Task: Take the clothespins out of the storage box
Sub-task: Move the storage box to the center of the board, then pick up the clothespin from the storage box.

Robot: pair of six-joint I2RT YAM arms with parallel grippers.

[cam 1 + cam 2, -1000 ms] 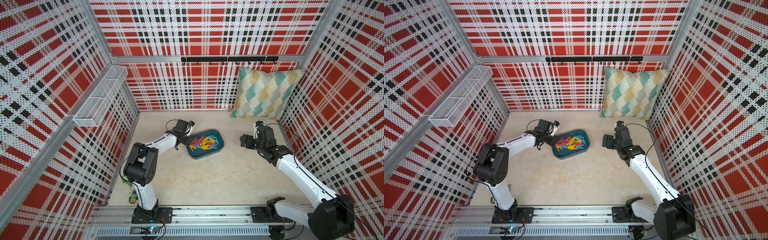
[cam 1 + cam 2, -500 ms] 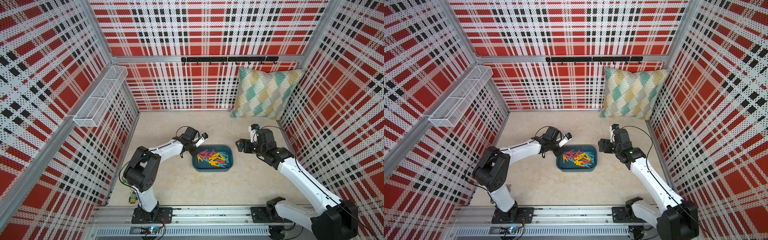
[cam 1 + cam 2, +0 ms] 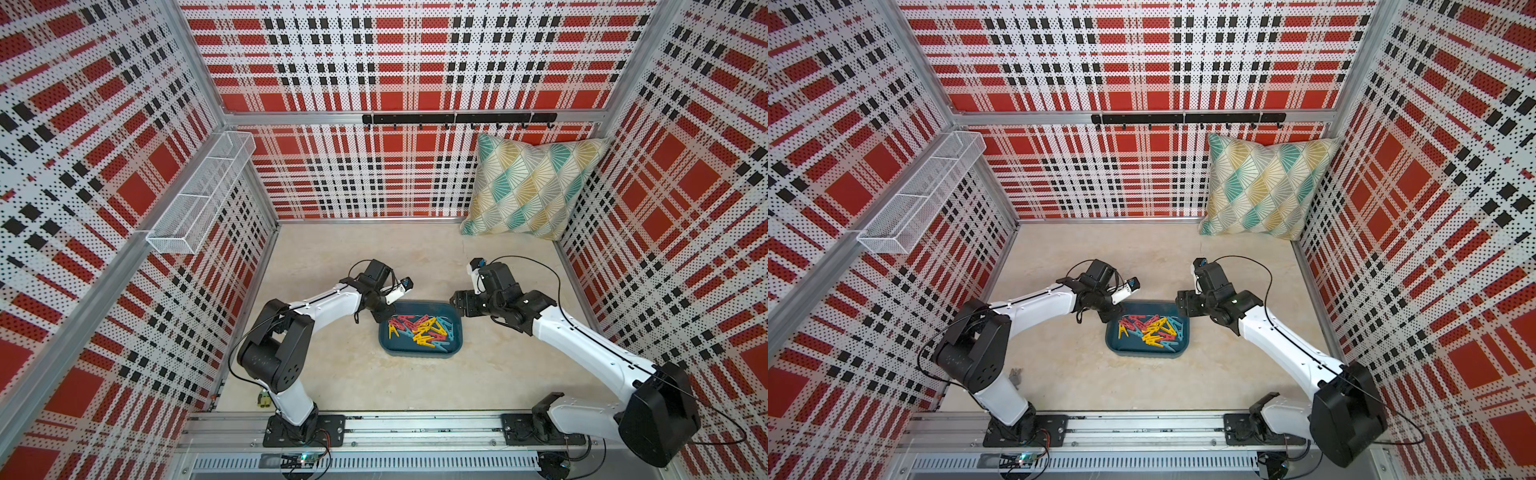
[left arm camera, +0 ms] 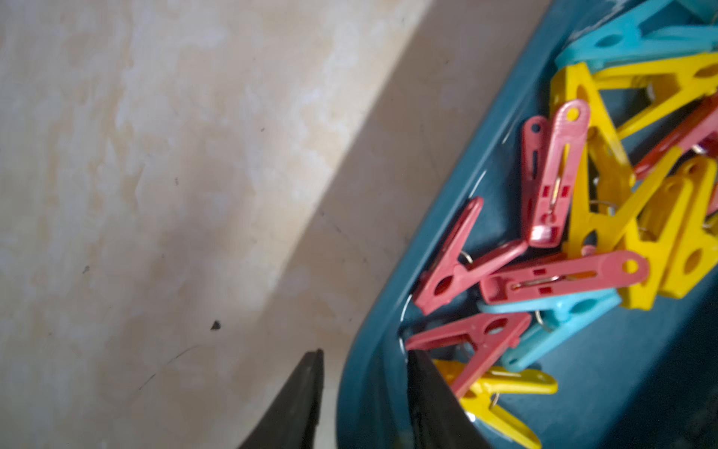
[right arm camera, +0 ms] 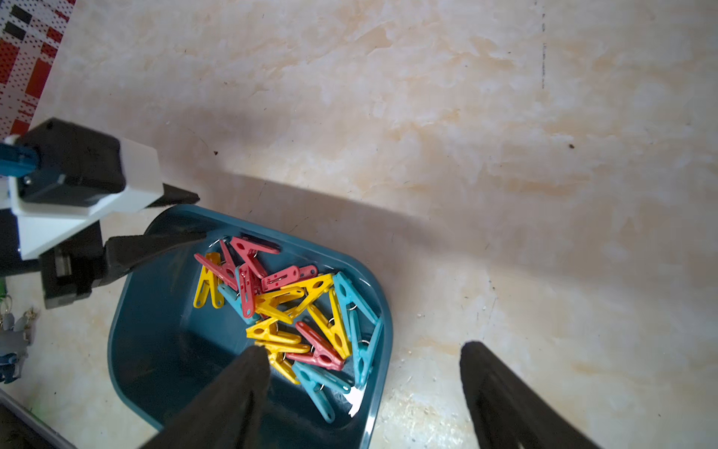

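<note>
The storage box (image 3: 399,348) (image 3: 1124,348) is a dark teal tray lying mid-floor. Inside it, the yellow, red and light blue clothespins (image 3: 419,328) (image 3: 1150,328) (image 5: 295,303) lie in a heap. My left gripper (image 3: 383,314) (image 4: 365,353) is open at the box's far left corner. One finger is inside the rim (image 4: 361,388), the other outside, and a gap shows beside the rim. My right gripper (image 3: 457,308) (image 5: 365,348) is wide open over the box's right end, one finger above the inside, the other above the floor. It holds nothing.
A patterned pillow (image 3: 532,191) leans in the back right corner. A white wire basket (image 3: 199,191) hangs on the left wall, and a black hook rail (image 3: 457,119) on the back wall. A small object (image 3: 264,400) lies by the left arm's base.
The box has slid right and toward the front with the left gripper on its rim. The left jaws have now parted. The right gripper has moved in over the box's right end.
</note>
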